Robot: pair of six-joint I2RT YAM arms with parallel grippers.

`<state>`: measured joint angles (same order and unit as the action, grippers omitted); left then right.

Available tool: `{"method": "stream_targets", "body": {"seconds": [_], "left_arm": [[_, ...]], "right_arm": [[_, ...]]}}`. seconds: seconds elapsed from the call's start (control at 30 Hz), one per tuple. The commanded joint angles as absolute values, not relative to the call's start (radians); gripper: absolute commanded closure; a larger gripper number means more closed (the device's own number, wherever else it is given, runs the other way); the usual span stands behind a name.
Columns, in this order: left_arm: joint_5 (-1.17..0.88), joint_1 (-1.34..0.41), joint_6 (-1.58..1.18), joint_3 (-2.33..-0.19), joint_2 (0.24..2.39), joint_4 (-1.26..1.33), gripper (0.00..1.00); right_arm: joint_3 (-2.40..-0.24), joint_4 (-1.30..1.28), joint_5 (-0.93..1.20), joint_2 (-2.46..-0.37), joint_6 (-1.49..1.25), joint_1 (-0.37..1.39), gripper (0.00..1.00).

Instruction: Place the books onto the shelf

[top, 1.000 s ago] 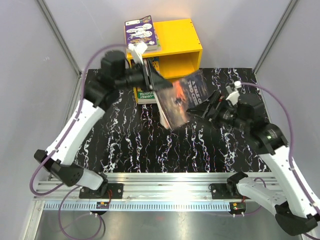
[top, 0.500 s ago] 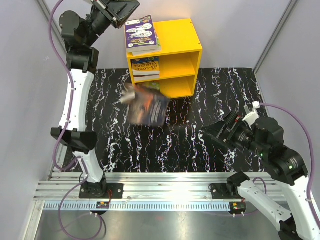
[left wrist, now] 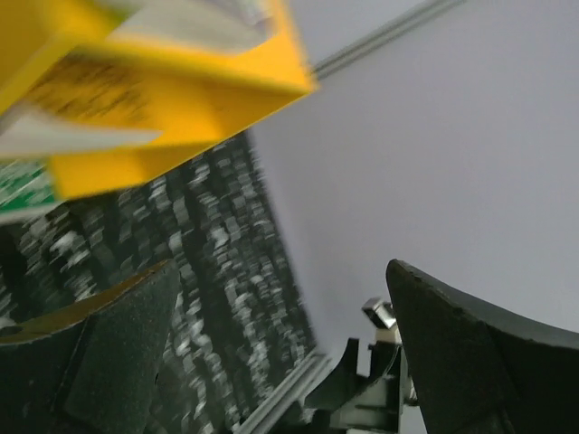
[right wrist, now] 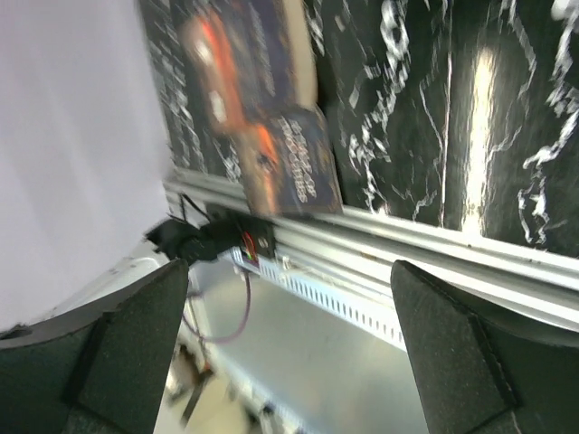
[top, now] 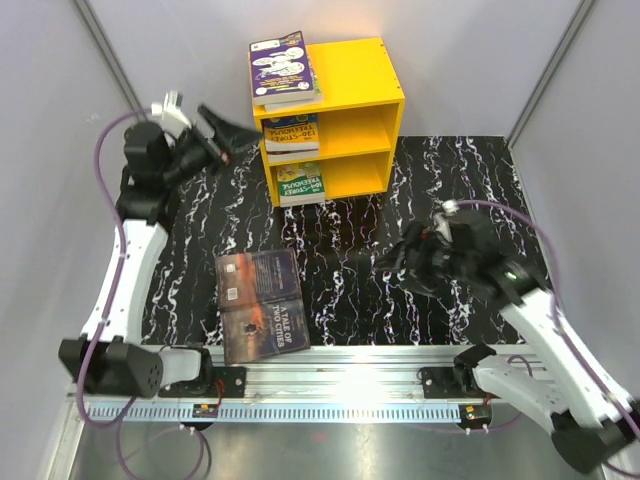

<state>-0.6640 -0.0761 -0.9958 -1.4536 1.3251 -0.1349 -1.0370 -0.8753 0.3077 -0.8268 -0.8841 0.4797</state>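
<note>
The yellow shelf [top: 345, 95] stands at the back of the table, and blurs into the left wrist view [left wrist: 172, 81]. Cartoon-covered books lie stacked on its top [top: 283, 68], in its upper compartment [top: 292, 133] and in its lower one [top: 300, 181]. The dark "A Tale of Two Cities" book [top: 260, 305] lies flat, spread open, near the front left edge; the right wrist view shows it too [right wrist: 271, 117]. My left gripper [top: 230, 138] [left wrist: 280, 353] hangs open and empty left of the shelf. My right gripper [top: 400, 262] [right wrist: 289, 362] is open and empty, right of the dark book.
The black marbled tabletop [top: 350, 250] ends at an aluminium rail [top: 340, 385] along the front, where both arm bases sit. Grey walls close in on the left, back and right.
The dark book left the grippers by the shelf, tumbled through the air and landed spread open at the front left. The left arm swung up, then down beside the shelf, jaws opening. The right arm shifted.
</note>
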Motion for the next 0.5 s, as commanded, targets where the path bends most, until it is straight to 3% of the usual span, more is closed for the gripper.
{"method": "stream_targets", "body": {"seconds": [0.0,0.13,0.23,0.47], "left_arm": [[-0.562,-0.055,-0.743,-1.251,1.232,-0.424,0.01],[-0.242,-0.055,-0.617,-1.088,1.134,-0.664,0.01],[-0.111,-0.043,-0.612,-1.036,1.092,-0.778,0.01],[-0.201,0.09,-0.584,-0.901,1.169,-0.79,0.01]], "right_arm": [[-0.933,-0.72,0.539,-1.012,-0.885,0.486,0.0],[-0.894,-0.548,0.65,-1.251,-0.884,0.505,0.0],[-0.949,-0.419,0.686,-1.437,-0.887,0.531,0.0],[-1.139,-0.209,0.738,-1.825,-0.926,0.563,0.0]]}}
